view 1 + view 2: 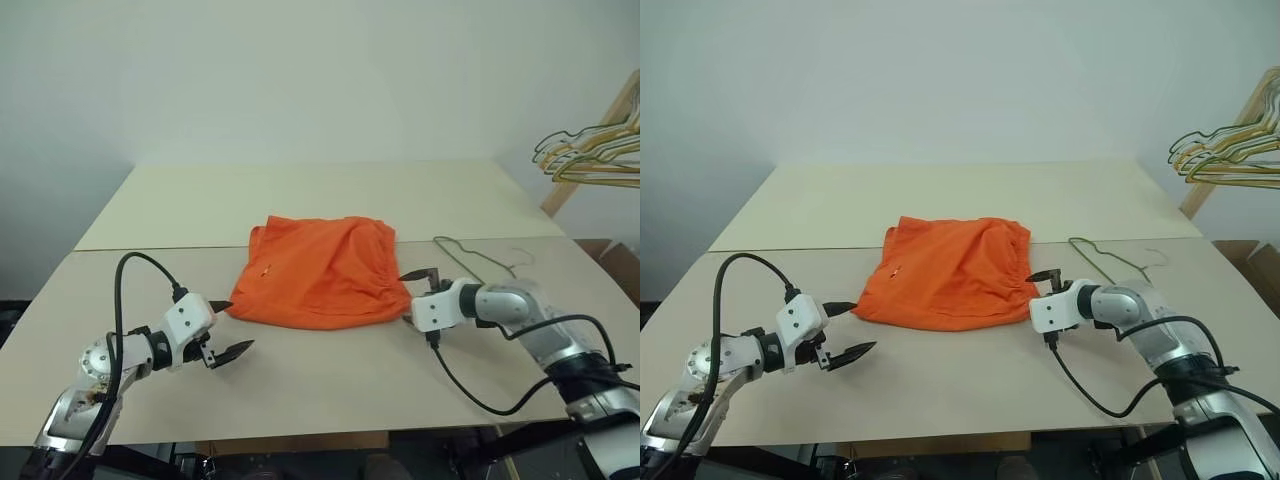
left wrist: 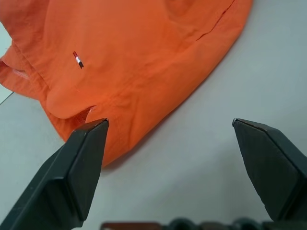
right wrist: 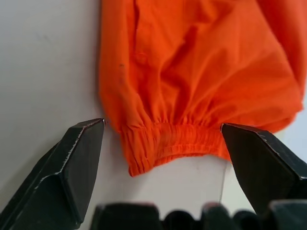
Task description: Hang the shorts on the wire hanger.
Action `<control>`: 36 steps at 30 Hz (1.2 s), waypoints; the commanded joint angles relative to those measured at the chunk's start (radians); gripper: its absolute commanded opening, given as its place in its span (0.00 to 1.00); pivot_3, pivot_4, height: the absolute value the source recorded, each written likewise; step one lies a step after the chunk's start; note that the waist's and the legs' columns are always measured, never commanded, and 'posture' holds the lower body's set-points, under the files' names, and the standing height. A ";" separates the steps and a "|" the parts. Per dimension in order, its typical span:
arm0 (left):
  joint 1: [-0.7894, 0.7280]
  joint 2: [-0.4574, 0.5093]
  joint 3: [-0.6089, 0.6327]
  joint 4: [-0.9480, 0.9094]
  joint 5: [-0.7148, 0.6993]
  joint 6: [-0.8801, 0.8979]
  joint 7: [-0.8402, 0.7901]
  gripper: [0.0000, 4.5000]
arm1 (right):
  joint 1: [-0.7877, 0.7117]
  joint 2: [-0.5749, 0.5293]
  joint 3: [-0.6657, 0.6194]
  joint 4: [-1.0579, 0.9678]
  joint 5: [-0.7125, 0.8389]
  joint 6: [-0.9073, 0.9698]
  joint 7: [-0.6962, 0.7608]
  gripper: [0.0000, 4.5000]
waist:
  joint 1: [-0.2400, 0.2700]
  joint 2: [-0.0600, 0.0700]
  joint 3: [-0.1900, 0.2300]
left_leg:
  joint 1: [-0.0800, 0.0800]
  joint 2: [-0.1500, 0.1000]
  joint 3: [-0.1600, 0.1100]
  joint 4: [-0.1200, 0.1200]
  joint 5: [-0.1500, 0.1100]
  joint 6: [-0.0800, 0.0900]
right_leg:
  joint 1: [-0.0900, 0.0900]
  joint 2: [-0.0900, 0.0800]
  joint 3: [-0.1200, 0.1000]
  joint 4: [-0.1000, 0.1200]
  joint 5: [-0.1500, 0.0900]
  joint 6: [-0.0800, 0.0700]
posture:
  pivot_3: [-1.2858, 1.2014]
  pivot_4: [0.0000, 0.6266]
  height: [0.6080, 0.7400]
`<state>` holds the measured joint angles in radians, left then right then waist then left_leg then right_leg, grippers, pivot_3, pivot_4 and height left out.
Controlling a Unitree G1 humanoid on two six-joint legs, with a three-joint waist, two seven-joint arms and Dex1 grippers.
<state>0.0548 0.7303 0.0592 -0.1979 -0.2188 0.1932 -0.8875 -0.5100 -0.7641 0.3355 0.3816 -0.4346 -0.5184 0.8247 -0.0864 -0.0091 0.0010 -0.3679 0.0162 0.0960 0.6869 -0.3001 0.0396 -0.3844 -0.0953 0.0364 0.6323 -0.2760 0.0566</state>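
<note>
While both hands gape empty, the shorts point(image 1: 318, 270) lie between left hand point(image 1: 228, 327) and right hand point(image 1: 420, 296).

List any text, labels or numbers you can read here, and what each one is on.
None is readable.
The shorts carry a tiny tag with red, white and dark stripes, no letters legible.
The wire hanger and both grippers show no markings.
</note>
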 commanded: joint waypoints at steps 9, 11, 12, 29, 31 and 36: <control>-0.040 -0.004 -0.031 -0.001 0.045 -0.056 0.001 1.00 | -0.086 0.013 0.047 0.180 -0.044 -0.092 -0.052 0.25 | -0.011 0.000 0.000 | 0.001 0.000 -0.001 0.000 0.000 -0.001 | 0.000 0.000 0.000 0.003 0.000 0.000 | 0.49 0.00 1.00; -0.092 -0.010 -0.057 0.039 0.071 -0.084 0.001 1.00 | -0.090 0.017 0.048 0.193 -0.038 -0.093 -0.052 0.09 | -0.009 0.000 0.000 | 0.001 0.000 -0.001 0.000 0.000 -0.001 | 0.000 -0.001 0.000 0.004 0.000 0.000 | 0.49 0.00 1.00; -0.131 -0.012 -0.075 0.066 0.093 -0.104 0.002 1.00 | -0.091 0.019 0.048 0.196 -0.037 -0.095 -0.053 0.03 | -0.009 0.000 0.000 | 0.001 0.000 -0.001 0.000 0.000 -0.001 | 0.000 -0.001 0.000 0.007 0.000 0.000 | 0.49 0.00 1.00; -0.543 0.030 -0.327 0.574 0.370 -0.333 -0.146 1.00 | -0.047 0.029 0.027 0.134 -0.021 -0.045 -0.080 0.01 | -0.043 0.001 -0.001 | -0.001 0.000 -0.002 0.009 -0.001 0.002 | 0.000 0.001 0.000 0.011 0.000 0.001 | 0.46 0.00 1.00; -0.576 -0.015 -0.325 0.630 0.379 -0.346 -0.104 1.00 | -0.038 0.030 0.028 0.124 -0.018 -0.038 -0.077 0.01 | -0.040 0.001 -0.001 | -0.001 0.000 -0.002 0.009 -0.003 0.005 | 0.001 0.001 0.000 0.010 0.000 0.001 | 0.46 0.00 1.00; -0.603 -0.039 -0.337 0.689 0.397 -0.365 -0.122 0.87 | -0.025 0.026 0.025 0.099 -0.010 -0.024 -0.069 0.00 | -0.049 0.001 -0.001 | -0.001 0.000 -0.002 0.010 -0.002 0.003 | 0.001 0.001 0.000 0.014 0.000 0.001 | 0.46 0.00 1.00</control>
<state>-0.5307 0.6865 -0.2733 0.4759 0.1671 -0.1575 -1.0051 -0.5333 -0.7302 0.3812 0.5087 -0.4654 -0.5555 0.7551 -0.1358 -0.0079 -0.0003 -0.3688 0.0166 0.0936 0.6964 -0.3019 0.0429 -0.3840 -0.0946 0.0365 0.6464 -0.2762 0.0576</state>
